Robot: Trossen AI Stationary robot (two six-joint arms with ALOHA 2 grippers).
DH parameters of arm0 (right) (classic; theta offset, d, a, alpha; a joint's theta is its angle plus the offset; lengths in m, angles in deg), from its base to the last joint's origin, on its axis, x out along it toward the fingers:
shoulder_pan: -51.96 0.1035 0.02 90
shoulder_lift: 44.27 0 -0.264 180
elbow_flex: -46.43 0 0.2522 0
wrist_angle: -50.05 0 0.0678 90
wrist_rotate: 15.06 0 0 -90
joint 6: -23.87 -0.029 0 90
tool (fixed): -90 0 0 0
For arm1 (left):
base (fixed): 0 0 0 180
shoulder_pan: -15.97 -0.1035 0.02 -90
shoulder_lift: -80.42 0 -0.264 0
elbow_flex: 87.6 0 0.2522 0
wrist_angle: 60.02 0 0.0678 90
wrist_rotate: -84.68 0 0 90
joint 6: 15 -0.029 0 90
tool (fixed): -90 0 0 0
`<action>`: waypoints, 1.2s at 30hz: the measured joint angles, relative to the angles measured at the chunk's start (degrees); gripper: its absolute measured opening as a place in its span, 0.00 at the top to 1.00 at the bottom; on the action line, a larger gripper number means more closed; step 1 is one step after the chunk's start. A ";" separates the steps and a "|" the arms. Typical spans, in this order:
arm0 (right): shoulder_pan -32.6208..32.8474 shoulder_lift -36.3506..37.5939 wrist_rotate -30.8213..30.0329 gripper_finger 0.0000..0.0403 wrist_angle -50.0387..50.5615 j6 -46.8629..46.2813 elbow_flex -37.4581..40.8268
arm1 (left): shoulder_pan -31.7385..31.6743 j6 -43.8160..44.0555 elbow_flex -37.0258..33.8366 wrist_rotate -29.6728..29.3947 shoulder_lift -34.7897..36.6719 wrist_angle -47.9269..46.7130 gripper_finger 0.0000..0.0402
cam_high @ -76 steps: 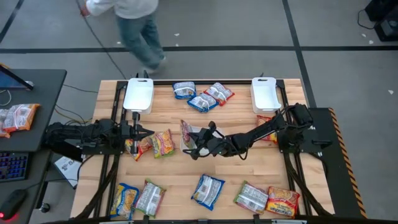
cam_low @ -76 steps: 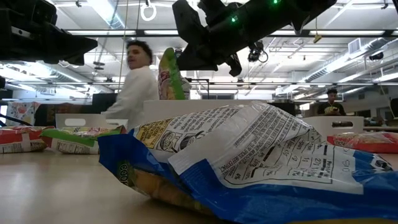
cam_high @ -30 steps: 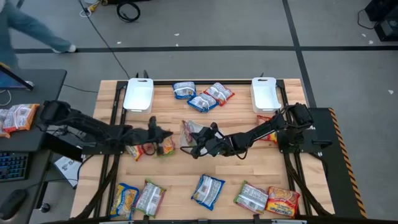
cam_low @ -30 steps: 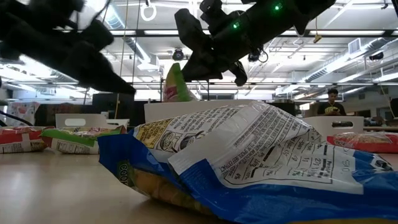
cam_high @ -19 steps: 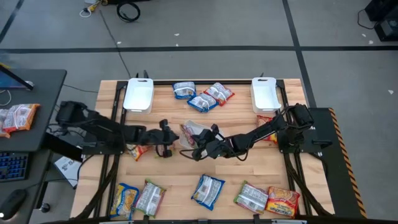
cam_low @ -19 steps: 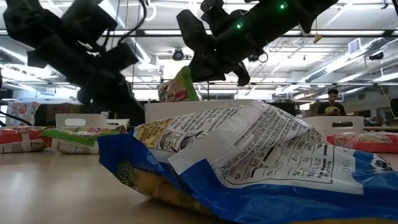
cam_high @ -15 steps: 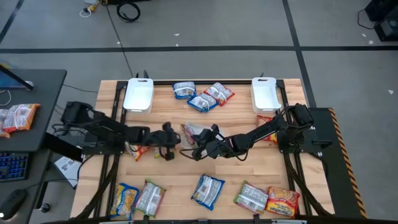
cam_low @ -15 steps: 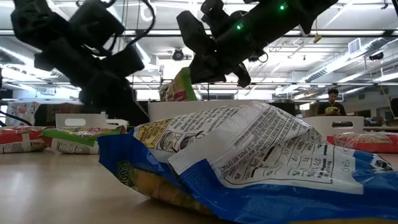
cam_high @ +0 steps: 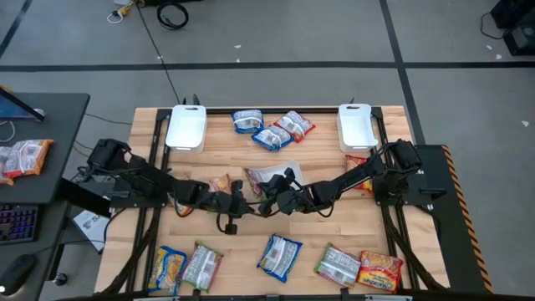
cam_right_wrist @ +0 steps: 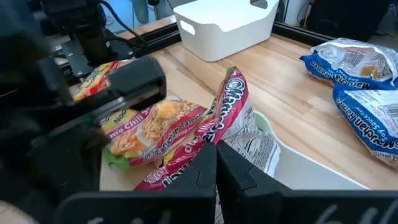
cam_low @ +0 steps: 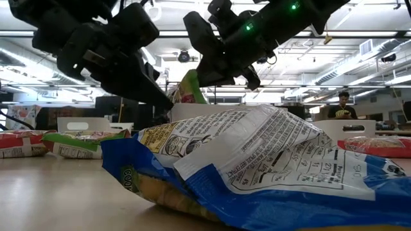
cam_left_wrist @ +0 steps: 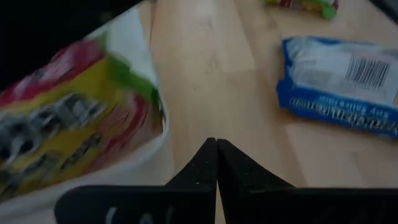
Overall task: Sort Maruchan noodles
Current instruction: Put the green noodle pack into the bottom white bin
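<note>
High view straight down; low view level at tabletop; wrist views close; all share table (cam_high: 318,242).

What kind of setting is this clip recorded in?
Probably a robotics lab or workshop: a wooden table on a taped grey floor, a desk with a keyboard alongside, and open ceiling lighting over a large room.

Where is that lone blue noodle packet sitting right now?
Seen from above, the blue packet lies alone near the table's front edge, about midway across, between the silvery-green packet on its left and another silvery-green packet on its right.
</note>
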 joint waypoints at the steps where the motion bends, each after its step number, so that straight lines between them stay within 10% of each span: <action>1: 0.00 0.00 -0.03 0.99 0.14 0.00 0.00 | 0.00 0.07 0.01 -0.31 0.50 -1.22 0.98; 12: -2.34 -0.01 4.57 0.99 2.87 -6.80 0.00 | -4.47 4.13 0.04 -19.48 3.43 -9.44 0.98; 28: -3.54 2.88 15.59 0.68 7.07 -0.23 0.00 | -6.59 8.69 -0.05 -14.14 -4.85 -1.77 0.98; 36: -4.54 12.32 19.69 0.53 27.56 11.95 0.00 | -6.44 7.65 -0.05 -14.17 -4.85 -1.85 0.98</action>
